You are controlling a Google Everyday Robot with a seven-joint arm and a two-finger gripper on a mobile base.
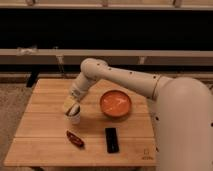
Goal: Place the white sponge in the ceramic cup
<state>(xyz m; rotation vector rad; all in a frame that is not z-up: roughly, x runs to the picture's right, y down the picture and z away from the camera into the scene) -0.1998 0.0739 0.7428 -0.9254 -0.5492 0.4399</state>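
Fingers' state cannot be told; gripper sits directly over small white tapered ceramic cup on wooden desk. Risk: tipping cup.

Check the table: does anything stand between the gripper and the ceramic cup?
Nothing visible does. The gripper hangs directly over the ceramic cup; the orange bowl, red object and black device lie off to the sides.
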